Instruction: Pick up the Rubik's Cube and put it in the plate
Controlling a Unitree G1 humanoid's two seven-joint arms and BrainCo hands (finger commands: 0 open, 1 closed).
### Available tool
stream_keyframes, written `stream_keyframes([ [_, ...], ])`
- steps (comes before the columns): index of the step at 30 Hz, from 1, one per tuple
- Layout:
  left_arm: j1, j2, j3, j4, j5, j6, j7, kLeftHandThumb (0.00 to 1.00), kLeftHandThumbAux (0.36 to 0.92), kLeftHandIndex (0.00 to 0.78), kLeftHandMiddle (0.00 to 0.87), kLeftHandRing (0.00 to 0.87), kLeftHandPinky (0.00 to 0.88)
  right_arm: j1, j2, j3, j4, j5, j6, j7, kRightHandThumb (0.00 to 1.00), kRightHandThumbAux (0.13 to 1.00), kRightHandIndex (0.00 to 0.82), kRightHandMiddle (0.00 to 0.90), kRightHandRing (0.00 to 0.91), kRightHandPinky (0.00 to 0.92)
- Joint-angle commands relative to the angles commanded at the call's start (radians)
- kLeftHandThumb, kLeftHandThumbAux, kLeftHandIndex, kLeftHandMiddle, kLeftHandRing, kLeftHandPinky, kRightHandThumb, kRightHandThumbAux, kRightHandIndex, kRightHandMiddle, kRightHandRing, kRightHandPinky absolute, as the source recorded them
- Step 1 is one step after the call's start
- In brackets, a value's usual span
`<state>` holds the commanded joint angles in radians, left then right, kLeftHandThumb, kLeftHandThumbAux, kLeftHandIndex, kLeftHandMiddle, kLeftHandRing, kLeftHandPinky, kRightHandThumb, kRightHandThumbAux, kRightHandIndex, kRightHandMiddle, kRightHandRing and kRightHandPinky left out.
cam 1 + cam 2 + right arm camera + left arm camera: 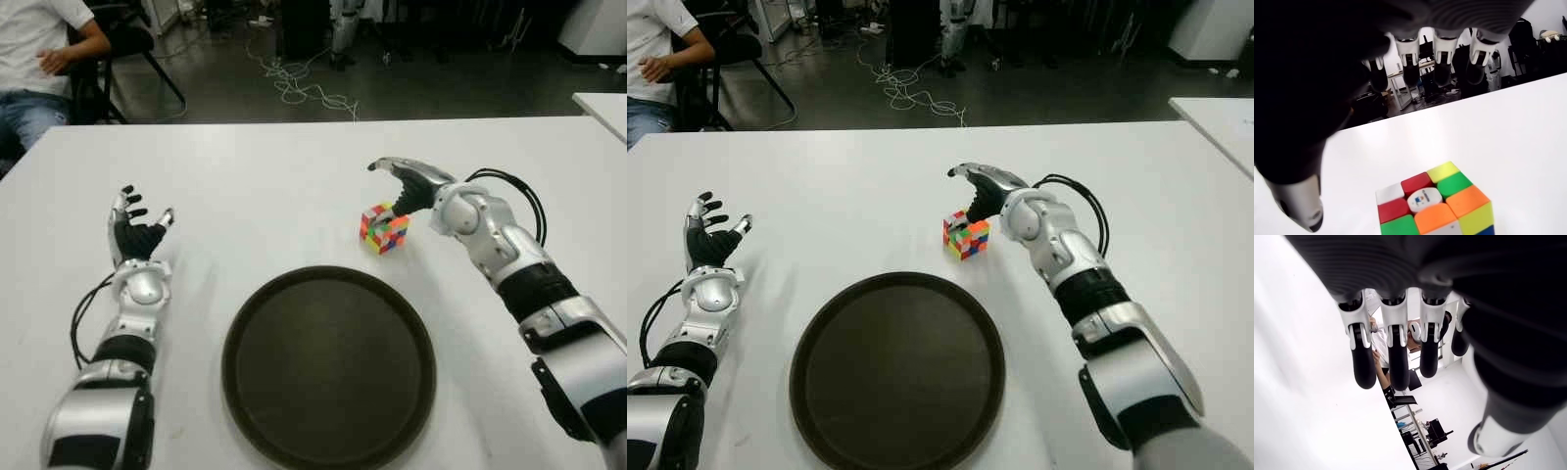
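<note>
A scrambled Rubik's Cube (384, 228) sits on the white table (274, 166), just beyond the far right rim of a round dark plate (328, 367). My right hand (400, 184) hovers over the cube's far side, fingers spread and not touching it; the right wrist view shows the cube (1434, 208) below the open fingers (1442, 61). My left hand (137, 227) shows at the table's left, to the left of the plate, fingers spread and holding nothing.
A seated person (39, 59) is at the back left beyond the table. Cables (294, 83) lie on the floor behind. Another white table edge (602, 103) shows at the far right.
</note>
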<state>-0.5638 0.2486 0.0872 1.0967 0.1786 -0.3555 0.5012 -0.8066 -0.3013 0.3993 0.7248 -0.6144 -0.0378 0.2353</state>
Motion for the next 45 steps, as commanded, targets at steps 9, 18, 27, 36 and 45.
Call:
stream_keyframes([
  [9,-0.001,0.0,0.001,0.003,-0.001,0.0,0.002,0.082,0.745,0.151,0.197,0.217,0.273,-0.023,0.01,0.012,0.056,-0.007,-0.01,-0.011,0.0,0.698,0.0,0.038,0.04,0.042],
  [18,-0.001,-0.004,0.009,0.002,-0.011,-0.009,-0.003,0.081,0.759,0.163,0.24,0.277,0.328,-0.031,0.013,0.022,0.081,-0.002,-0.007,-0.006,0.0,0.713,0.0,0.03,0.038,0.046],
  [27,0.001,-0.006,0.011,-0.001,-0.015,-0.017,-0.007,0.072,0.761,0.146,0.228,0.265,0.313,-0.029,0.009,0.031,0.106,0.005,-0.02,0.005,0.0,0.711,0.0,0.007,0.018,0.027],
  [36,0.001,-0.004,0.01,0.003,-0.013,-0.021,-0.006,0.09,0.754,0.158,0.222,0.255,0.321,-0.016,0.005,0.035,0.095,0.004,-0.017,0.027,0.0,0.72,0.0,0.008,0.017,0.018],
  [45,0.001,-0.003,0.011,0.004,-0.015,-0.025,-0.008,0.101,0.744,0.145,0.212,0.242,0.301,-0.008,-0.003,0.048,0.09,-0.008,-0.026,0.039,0.0,0.752,0.003,0.034,0.035,0.018],
])
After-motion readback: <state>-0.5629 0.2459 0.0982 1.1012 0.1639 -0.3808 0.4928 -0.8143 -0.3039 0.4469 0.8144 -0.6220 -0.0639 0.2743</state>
